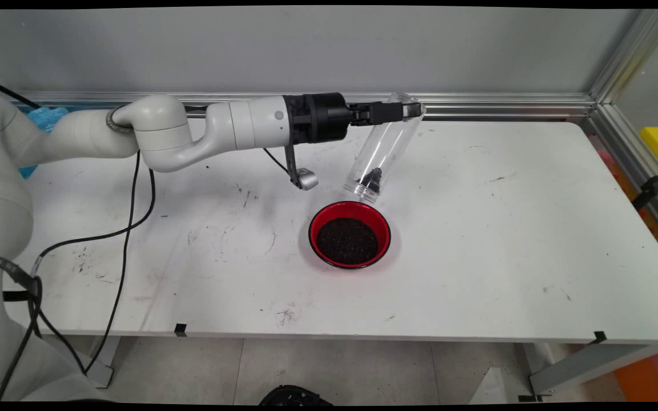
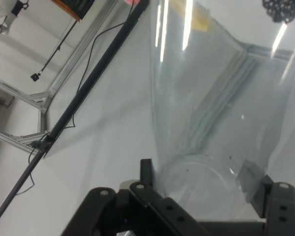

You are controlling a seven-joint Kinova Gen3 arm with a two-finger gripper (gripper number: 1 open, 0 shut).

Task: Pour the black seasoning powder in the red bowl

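- My pincer point(image 1: 406, 109) is closed across the base end of a clear plastic jar point(image 1: 383, 148), one finger on each side of the wall; the hand view shows both fingers pressed against the transparent body, so I rate the hold as firm.
- The jar is held in the air, tipped steeply with its open mouth pointing down and towards the near side of the bench point(image 1: 506, 228). The mouth hangs just above the far rim of the red bowl point(image 1: 350, 234) and does not touch it.
- A small clump of dark granules point(image 1: 372, 178) sits inside the jar near the mouth (the same clump shows at the top right corner of the hand view). The rest of the jar reads as bare and clear.
- The red bowl stands upright on the bench, about the middle, with a broad heap of the same dark granular stuff point(image 1: 347, 241) covering its floor.
- Judgement on progress: most of the jar's content appears to lie in the bowl already; what is left is the small clump lodged by the mouth.
- Judgement on risk: the mouth lines up with the bowl's far rim rather than its centre, so loose grains could fall outside.
- A few dark specks lie on the bench around the bowl; I cannot tell whether they are spilled grains or old marks.
- Black cables point(image 1: 129, 228) hang from my arm to the left, well apart from the bowl.
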